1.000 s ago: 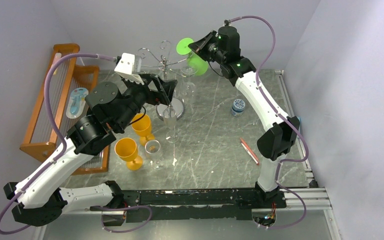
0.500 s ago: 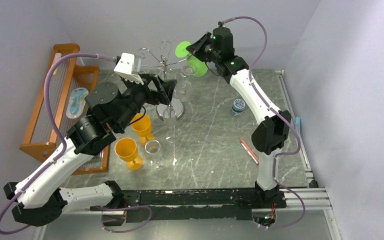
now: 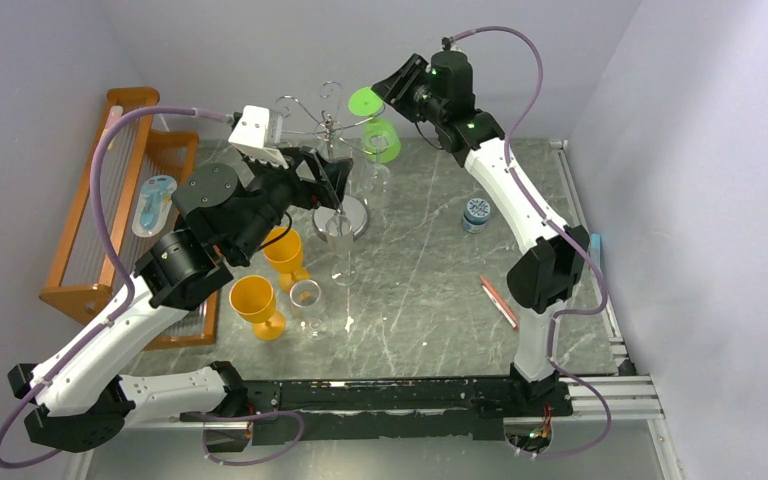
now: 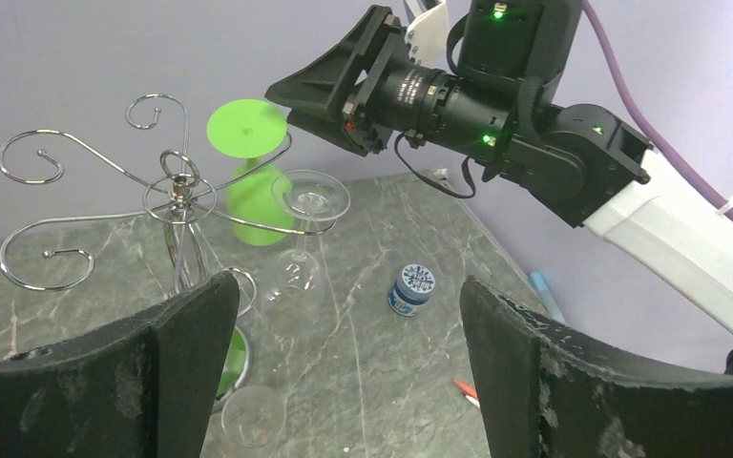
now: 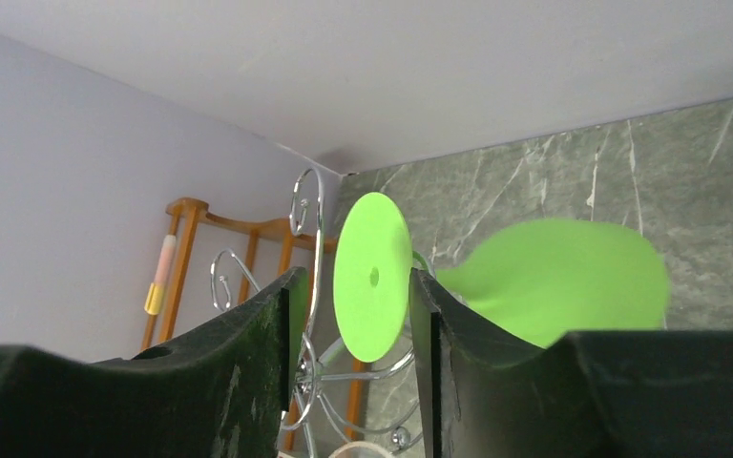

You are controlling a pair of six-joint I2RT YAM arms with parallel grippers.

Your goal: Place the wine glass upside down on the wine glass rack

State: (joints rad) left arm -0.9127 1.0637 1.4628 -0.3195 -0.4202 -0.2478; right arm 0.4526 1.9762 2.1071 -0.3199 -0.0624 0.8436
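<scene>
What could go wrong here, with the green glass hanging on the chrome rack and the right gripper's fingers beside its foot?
The jaws of the right gripper closely flank the foot of the green wine glass; a skewed retreat might snag it and lift it off the wine glass rack. The clear glass hangs right beside it; a swing could knock them together.
</scene>
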